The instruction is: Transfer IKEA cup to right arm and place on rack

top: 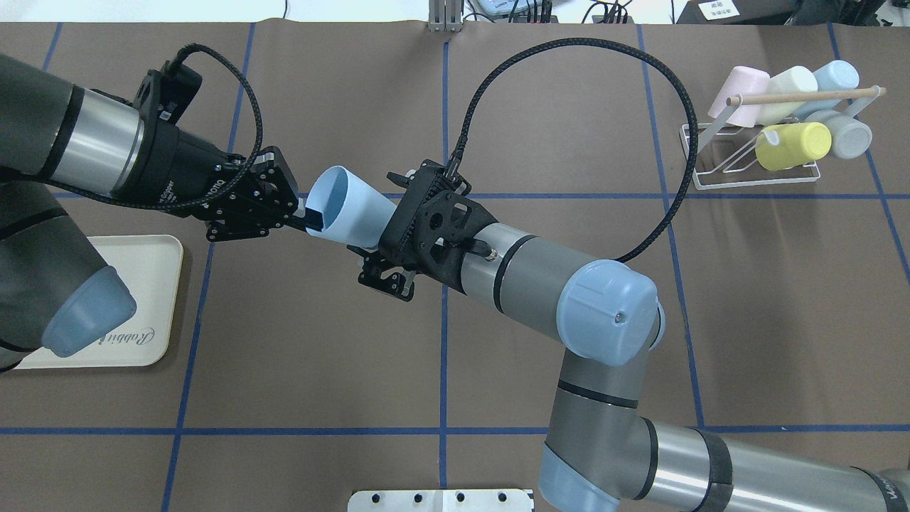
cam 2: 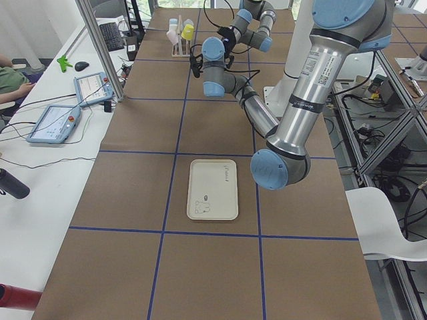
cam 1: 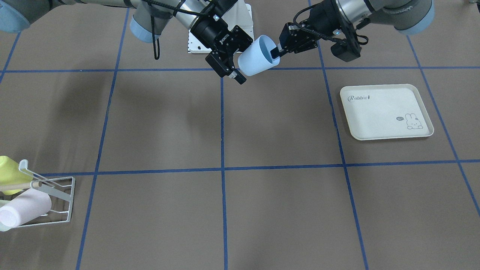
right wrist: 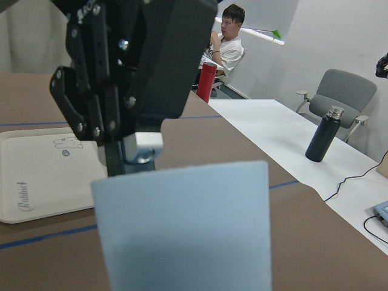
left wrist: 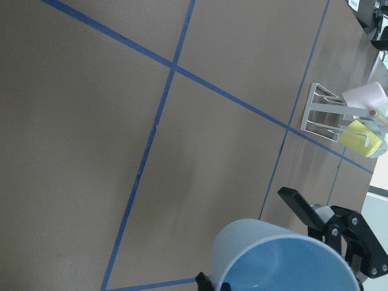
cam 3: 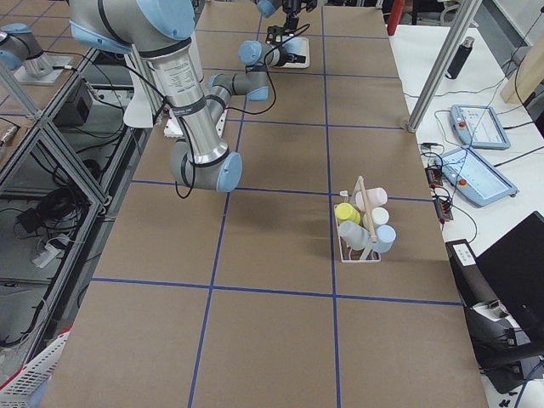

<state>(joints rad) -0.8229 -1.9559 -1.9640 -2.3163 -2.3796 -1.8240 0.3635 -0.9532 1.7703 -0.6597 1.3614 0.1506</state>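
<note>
- While the left gripper (cam 1: 276, 52) pinches the rim of the pale blue cup (cam 1: 257, 56), one finger inside the mouth and one outside, the cup hangs in the air above the brown table (cam 1: 281, 123).
- It lies almost on its side. Its mouth faces the left gripper and its base points into the right gripper (top: 380, 226).
- The right gripper is spread wide, with its fingers (cam 1: 234, 74) on either side of the cup's lower half. In the overhead view there is a gap between the nearer finger and the cup wall, so it is not clamped on.
- The right arm (top: 540, 284) reaches in towards the middle of the table, and a black cable (top: 643, 85) loops high over it.
- The white wire rack (top: 753, 185) stands on the robot's right side of the table, well apart from both grippers.
- A wooden dowel (top: 810, 94) runs across the top of the rack.
- Five other cups sit on the rack: pink (top: 746, 85), cream (top: 785, 84), blue (top: 833, 75), grey (top: 847, 135) and yellow (top: 793, 146).
- A cream tray (cam 1: 375, 112) with a rabbit drawing lies flat on the robot's left side.
</note>
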